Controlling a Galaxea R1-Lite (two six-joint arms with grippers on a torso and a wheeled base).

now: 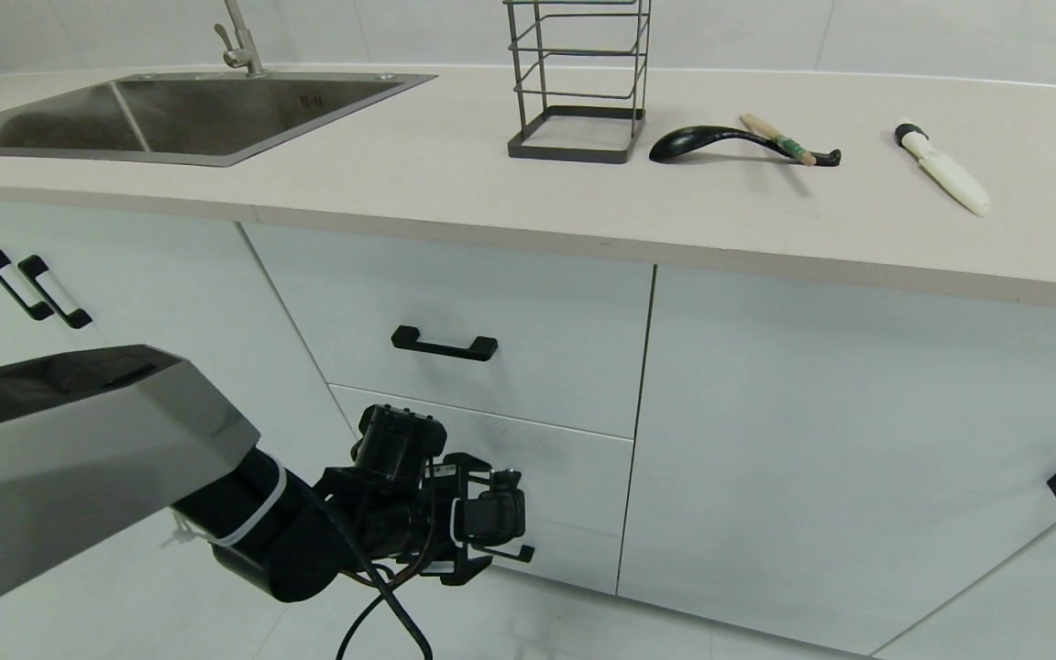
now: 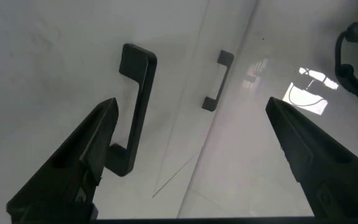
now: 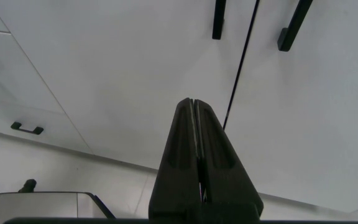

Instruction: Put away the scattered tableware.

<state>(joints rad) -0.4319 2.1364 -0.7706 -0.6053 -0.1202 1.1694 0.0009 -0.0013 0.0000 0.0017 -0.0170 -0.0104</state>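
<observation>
On the pale countertop (image 1: 455, 188) a black spoon (image 1: 720, 139) lies right of a dark wire rack (image 1: 578, 82), with a wooden stick with green bands (image 1: 777, 139) resting across its handle. Farther right lies a white utensil with a black end (image 1: 942, 170). My left gripper (image 1: 500, 527) hangs low in front of the white drawers, well below the counter. In the left wrist view the left gripper (image 2: 190, 104) stands open and holds nothing, facing a black drawer handle (image 2: 135, 109). The right gripper (image 3: 193, 102) is shut and holds nothing, pointing at white cabinet doors.
A steel sink (image 1: 189, 115) with a faucet (image 1: 239, 41) is set in the counter's far left. White cabinet fronts with black handles (image 1: 444, 345) stand below the counter edge. The rack stands upright with nothing in it.
</observation>
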